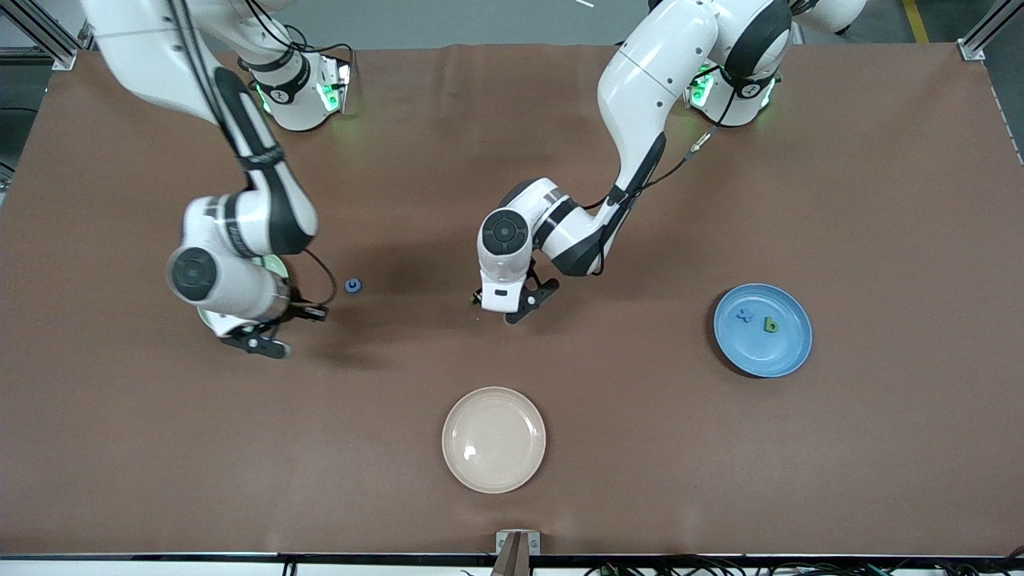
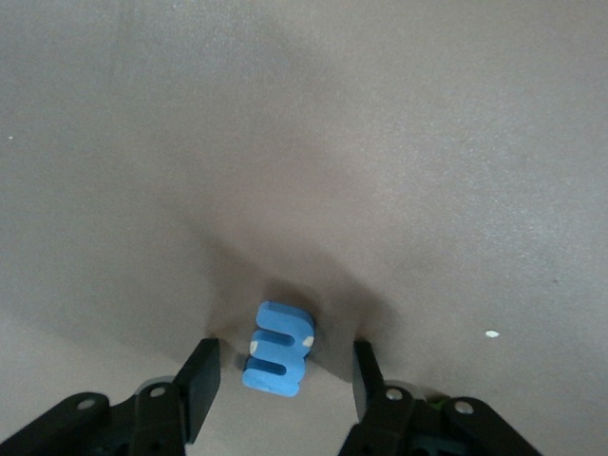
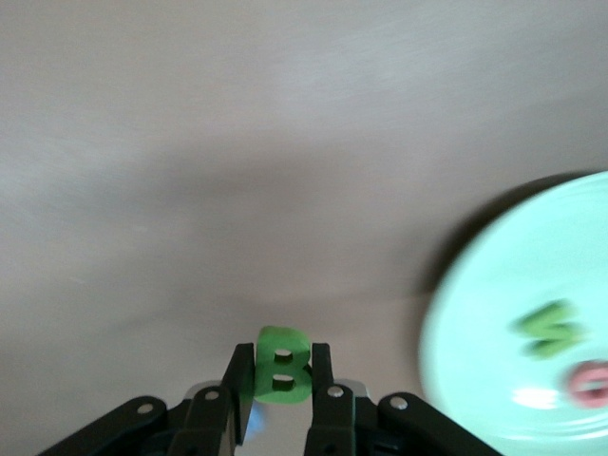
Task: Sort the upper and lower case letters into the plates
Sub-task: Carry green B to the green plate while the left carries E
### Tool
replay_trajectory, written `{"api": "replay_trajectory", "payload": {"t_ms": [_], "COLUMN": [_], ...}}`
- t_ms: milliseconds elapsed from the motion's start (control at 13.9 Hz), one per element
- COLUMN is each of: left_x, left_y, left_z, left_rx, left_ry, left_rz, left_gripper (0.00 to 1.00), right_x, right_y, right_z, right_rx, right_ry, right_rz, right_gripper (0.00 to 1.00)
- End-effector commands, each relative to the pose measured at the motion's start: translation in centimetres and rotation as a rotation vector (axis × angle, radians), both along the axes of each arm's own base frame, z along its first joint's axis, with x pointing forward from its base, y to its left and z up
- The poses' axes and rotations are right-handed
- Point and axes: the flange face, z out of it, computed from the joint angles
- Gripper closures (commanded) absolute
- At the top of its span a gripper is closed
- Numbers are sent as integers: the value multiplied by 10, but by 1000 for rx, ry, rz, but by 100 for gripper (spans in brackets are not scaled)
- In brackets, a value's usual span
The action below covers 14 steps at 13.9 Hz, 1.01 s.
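Note:
My left gripper (image 2: 285, 380) is low over the middle of the table, open, its fingers (image 2: 199, 385) standing on either side of a blue letter (image 2: 277, 348) that lies on the cloth with a gap on each side. My right gripper (image 3: 282, 380) is shut on a green B (image 3: 282, 364), held over the table beside the mint plate (image 3: 494, 275). That plate holds a green letter (image 3: 551, 328) and a pink one (image 3: 589, 380). The blue plate (image 1: 788, 352) toward the left arm's end holds a blue x (image 1: 746, 316) and a green b (image 1: 770, 325).
A small blue letter (image 1: 353, 285) lies on the cloth between the two grippers. A cream-white plate (image 1: 494, 439) sits nearer the front camera at mid-table. The right arm covers most of the mint plate (image 1: 276, 266) in the front view.

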Motion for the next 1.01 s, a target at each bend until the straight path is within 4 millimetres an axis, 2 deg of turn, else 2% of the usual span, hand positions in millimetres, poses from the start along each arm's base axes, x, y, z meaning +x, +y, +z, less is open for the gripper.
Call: {"api": "replay_trajectory", "payload": {"t_ms": [0, 215, 359, 431, 574, 790, 933], "left_x": [2, 3, 3, 8, 20, 54, 78], "left_y": [3, 5, 5, 8, 23, 71, 102], "left_z": [-2, 1, 3, 8, 25, 87, 116], "left_rx": [1, 8, 12, 14, 37, 61, 56], "left_ry": [3, 3, -6, -10, 13, 56, 45], "left_rz": [13, 15, 0, 3, -1, -36, 18], "left_gripper": [46, 73, 94, 100, 100, 100, 100], "right_x": [-37, -55, -57, -60, -64, -72, -76], "right_y": [-66, -130, -162, -173, -182, -187, -189], "right_z": [9, -7, -13, -23, -38, -51, -61], "right_rx": [50, 63, 40, 35, 37, 35, 19], "right_ry": [-22, -64, -139, -147, -136, -124, -138], "right_rz": [122, 221, 289, 324, 344, 335, 333], "right_gripper": [92, 92, 92, 92, 92, 91, 90]}}
